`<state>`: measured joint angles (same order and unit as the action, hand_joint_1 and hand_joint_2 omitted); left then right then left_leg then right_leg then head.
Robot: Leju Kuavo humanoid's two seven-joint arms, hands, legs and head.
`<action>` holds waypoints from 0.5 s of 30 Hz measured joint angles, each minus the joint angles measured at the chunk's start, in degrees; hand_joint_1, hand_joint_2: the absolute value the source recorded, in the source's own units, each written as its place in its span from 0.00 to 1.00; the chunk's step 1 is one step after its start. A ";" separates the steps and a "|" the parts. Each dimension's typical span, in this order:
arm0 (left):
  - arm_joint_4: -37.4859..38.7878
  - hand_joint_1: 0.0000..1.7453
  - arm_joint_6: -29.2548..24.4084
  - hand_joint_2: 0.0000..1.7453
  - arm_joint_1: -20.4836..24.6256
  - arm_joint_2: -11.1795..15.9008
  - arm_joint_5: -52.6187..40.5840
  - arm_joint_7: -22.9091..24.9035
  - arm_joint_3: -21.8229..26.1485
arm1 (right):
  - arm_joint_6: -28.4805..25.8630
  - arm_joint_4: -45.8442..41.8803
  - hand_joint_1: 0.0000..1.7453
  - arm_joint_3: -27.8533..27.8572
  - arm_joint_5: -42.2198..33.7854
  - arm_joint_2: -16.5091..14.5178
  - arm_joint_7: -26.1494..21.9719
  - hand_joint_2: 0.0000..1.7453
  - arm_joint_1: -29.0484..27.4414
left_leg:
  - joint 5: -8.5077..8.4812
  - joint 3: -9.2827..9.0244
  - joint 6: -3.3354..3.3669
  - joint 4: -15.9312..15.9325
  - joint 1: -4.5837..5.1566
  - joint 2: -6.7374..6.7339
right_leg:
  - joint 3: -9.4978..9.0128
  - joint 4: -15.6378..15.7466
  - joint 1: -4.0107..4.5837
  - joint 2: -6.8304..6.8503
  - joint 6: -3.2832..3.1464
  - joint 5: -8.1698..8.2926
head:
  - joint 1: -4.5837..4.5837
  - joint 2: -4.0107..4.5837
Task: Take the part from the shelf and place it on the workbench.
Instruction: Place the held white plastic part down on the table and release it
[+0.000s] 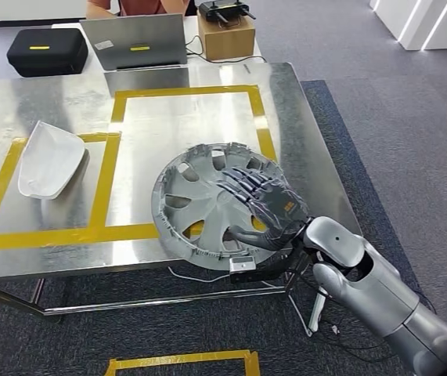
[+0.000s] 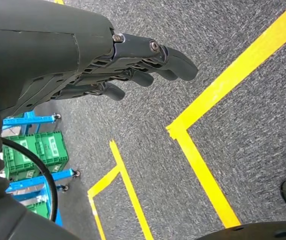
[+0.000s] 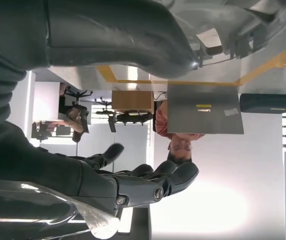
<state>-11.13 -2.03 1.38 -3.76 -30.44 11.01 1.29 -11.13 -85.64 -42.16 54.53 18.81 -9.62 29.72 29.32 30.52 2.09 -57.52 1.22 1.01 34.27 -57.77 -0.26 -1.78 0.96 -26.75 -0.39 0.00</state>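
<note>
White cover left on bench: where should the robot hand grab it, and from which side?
Judging from the head view, the near rim of the white cover, coming in from the front-left with the left robot hand. It lies hollow side up like a shallow bowl on the workbench; the thin edge toward the robot looks pinchable. The right robot hand is on the hubcap.

The right hand [image 3: 133, 185] extends from the picture's left edge, dark fingers [image 3: 179, 175] stretched out and slightly curled. A grey laptop [image 3: 205, 110] and cardboard box [image 3: 131, 100] stand behind the yellow-taped metal workbench [image 3: 153, 75]; a person [image 3: 171, 135] sits behind the laptop.
</note>
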 joint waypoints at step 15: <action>0.00 0.00 -1.02 0.00 -0.11 -0.16 0.27 -0.19 0.11 | -0.22 0.20 0.00 0.77 1.34 0.03 3.88 0.00 -0.82 | 0.00 0.00 0.00 0.00 0.00 0.00 | 0.00 0.00 0.00 0.00 -0.01 0.01 | 0.00 0.00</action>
<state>-11.13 -3.05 1.27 -3.92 -30.16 10.82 1.40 -11.34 -85.44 -41.39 55.88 18.84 -5.74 28.90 29.32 30.52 2.09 -57.52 1.22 1.01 34.27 -57.77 -0.26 -1.78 0.95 -26.75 -0.39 0.00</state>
